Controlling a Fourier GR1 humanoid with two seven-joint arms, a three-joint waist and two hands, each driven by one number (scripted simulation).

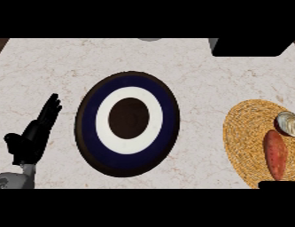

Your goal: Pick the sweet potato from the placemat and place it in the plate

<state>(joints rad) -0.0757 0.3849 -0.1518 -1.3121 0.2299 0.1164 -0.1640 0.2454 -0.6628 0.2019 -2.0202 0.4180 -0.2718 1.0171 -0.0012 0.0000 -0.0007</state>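
The sweet potato [275, 155] is reddish-orange and elongated. It lies lengthwise on the round woven straw placemat [244, 133] at the right edge. The plate [89, 122], with a navy band, a white ring and a brown centre, sits mid-counter, left of the placemat and with nothing on it. My left hand [37, 131] rests open at the far left, fingers straight and pointing away, apart from the plate. Only black slivers of my right hand [284, 185] show, one at the right edge beside the pale ribbed object and one at the lower right, just nearer than the sweet potato's near end, and its shape is hidden.
A pale round ribbed object [292, 124] sits on the placemat just beyond the sweet potato, touching or nearly touching its far end. A black block [251, 46] stands at the back right. A small grey object [151, 39] peeks in at the back edge. Bare marble lies between plate and placemat.
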